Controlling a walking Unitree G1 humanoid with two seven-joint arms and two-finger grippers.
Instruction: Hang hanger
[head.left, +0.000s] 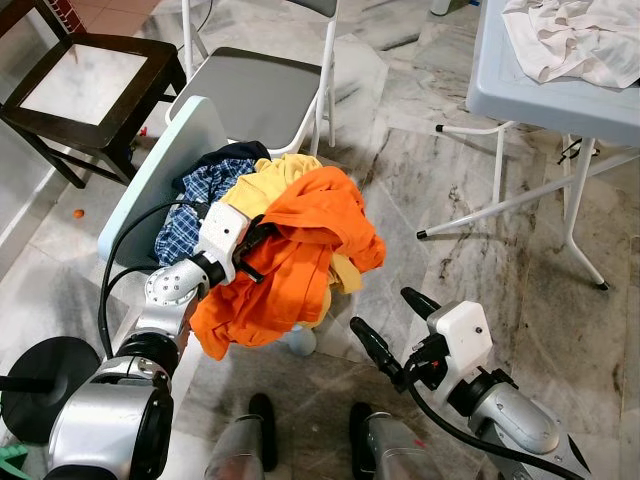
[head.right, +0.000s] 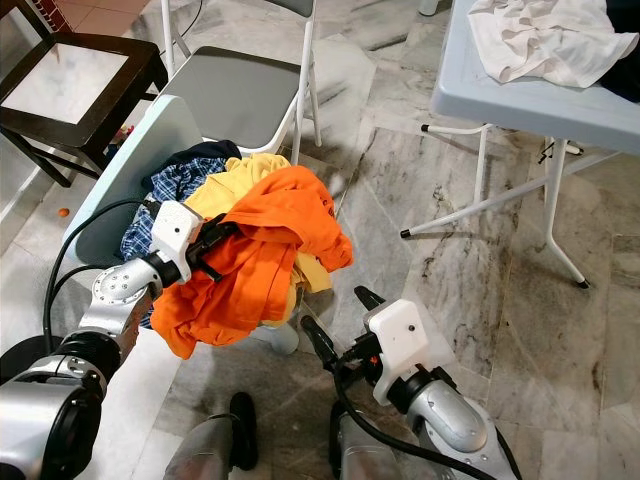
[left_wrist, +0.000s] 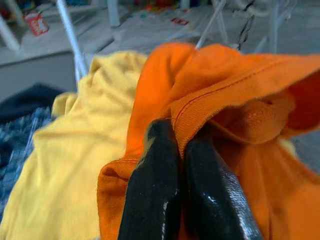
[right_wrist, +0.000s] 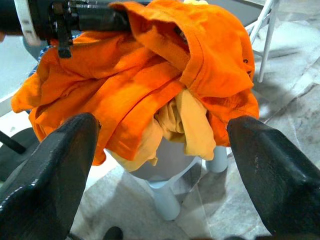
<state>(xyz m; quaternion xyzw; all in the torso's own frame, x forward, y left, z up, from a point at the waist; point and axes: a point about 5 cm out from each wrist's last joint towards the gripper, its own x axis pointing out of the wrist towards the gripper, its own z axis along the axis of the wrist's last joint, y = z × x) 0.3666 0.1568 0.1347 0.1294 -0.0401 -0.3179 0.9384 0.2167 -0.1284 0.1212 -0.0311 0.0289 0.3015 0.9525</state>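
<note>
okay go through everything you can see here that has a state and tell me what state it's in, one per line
Left gripper: shut on the orange shirt, at the top of the pile.
Right gripper: open, empty, low beside the pile.
Orange shirt: crumpled, pinched at a fold, draped over the pile.
Yellow shirt: bunched under the orange one.
Plaid shirt: crumpled on the pale plastic chair.
White cloth: heaped loose on the folding table.

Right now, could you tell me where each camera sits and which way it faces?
Left and right eye views: head, looking down at clothes piled on a plastic chair; both arms show.
Left wrist view: along the left gripper, shut on the orange shirt.
Right wrist view: between the open right gripper fingers, toward the same shirt.
</note>
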